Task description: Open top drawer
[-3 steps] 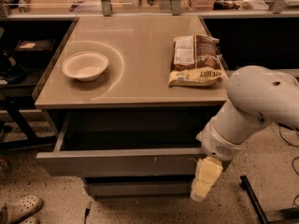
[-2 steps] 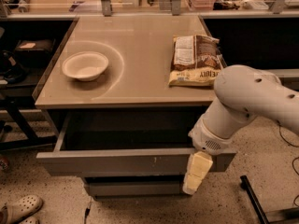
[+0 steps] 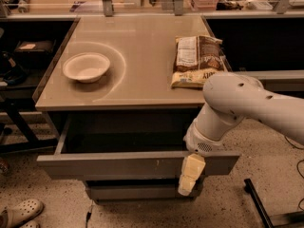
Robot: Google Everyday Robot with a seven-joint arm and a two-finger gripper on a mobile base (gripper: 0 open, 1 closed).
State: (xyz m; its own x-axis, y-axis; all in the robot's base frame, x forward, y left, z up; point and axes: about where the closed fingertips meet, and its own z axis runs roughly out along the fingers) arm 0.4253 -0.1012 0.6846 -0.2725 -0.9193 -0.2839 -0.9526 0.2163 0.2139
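Top drawer (image 3: 118, 165): one, sitting pulled out under the table (image 3: 142, 46).
Gripper (image 3: 191, 175): one, hanging before the drawer's front, right of centre; empty; open or closed, cannot tell.
Tabletop: one bowl (image 3: 86, 66), one snack bag (image 3: 197, 61) lying.

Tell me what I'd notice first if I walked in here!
The big white robot arm on the right grabs your eye, its cream end effector hanging down over the front of the top drawer, which is pulled out. On the table above sit a white bowl, left, and a snack bag, right.
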